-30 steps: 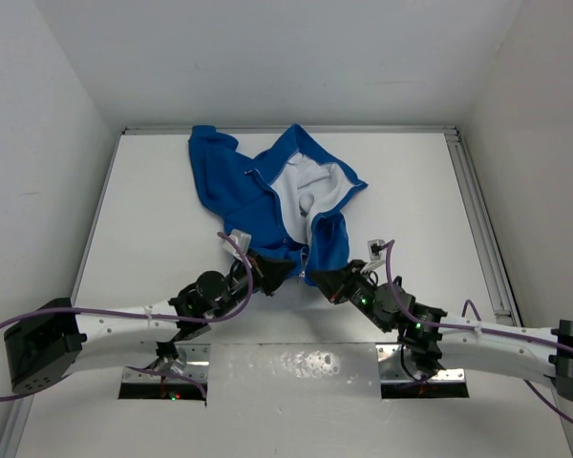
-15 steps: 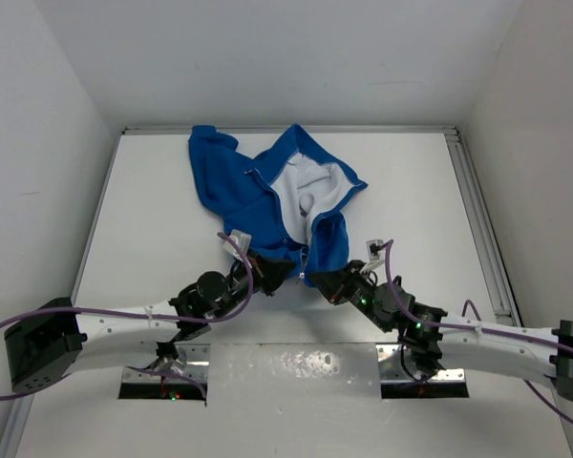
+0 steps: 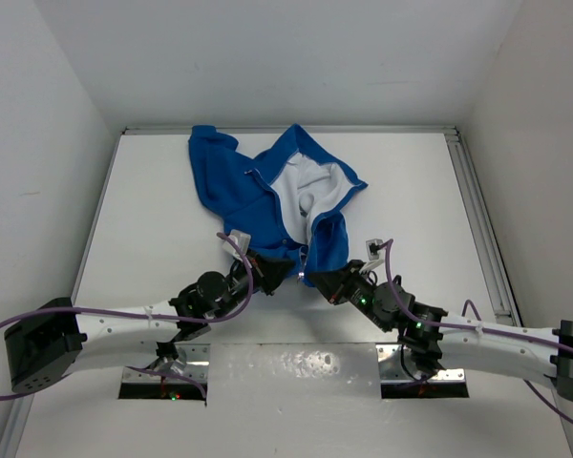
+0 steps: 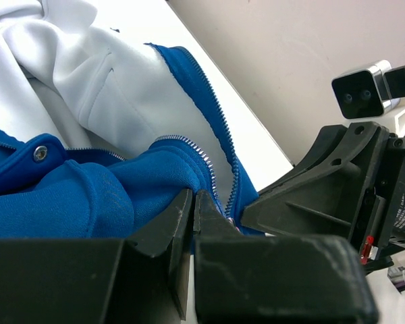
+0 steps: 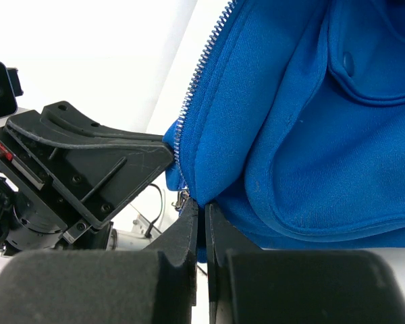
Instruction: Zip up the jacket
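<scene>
lying crumpled on the far-middle of the white table [image 3: 430,210], the jacket [image 3: 258,186] has its hood and white lining spread open away from the arms and its bottom hem drawn toward them, where both pincers meet. the left gripper [image 3: 283,273] is clenched, its jaws pressed together on the hem edge of one front panel, right where the zipper teeth [image 4: 212,118] run down to the fingertips in the left wrist view. the right gripper [image 3: 315,279] is likewise clenched on the other panel's hem, just beside a small metal piece [image 5: 183,198] at the foot of that zipper row; whether it is the slider or the pin i cannot tell. the fleece looks light, thick and very soft, so it should fold, bunch and stretch rather than hold any shape, and a pull on one spot will likely drag the whole garment across the smooth surface. the silver teeth and the tape beside them are the only firm line in it, so the sensible hold is low on the hem, tight against the zipper on each side, keeping the two ends level and taut. the metal pull looks small and slippery, so a pinch there would need to be exact, with the opposite hand anchoring the hem below it.
</scene>
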Controlling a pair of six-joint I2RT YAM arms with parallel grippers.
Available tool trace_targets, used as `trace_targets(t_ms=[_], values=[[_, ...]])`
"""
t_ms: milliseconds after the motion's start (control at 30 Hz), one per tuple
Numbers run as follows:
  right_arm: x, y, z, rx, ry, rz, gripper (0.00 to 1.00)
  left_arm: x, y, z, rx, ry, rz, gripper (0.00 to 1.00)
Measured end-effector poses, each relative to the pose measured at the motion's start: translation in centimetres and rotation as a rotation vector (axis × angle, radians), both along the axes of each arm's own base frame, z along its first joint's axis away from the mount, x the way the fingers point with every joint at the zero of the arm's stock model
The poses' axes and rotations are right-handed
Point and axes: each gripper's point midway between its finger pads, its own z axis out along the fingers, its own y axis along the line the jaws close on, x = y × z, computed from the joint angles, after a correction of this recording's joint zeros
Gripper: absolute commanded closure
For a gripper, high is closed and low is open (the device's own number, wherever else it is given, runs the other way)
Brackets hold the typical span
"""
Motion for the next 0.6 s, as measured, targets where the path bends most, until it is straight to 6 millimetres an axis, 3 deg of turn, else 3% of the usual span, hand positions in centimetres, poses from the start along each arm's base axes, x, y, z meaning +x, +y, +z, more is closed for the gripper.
trace_targets(t_ms=[600], values=[[-0.01, -0.08, 0.46, 0.015, -0.007, -0.001, 1.0, 0.09, 0.09, -0.01, 0.01, -0.011, 0.005, 1.0]])
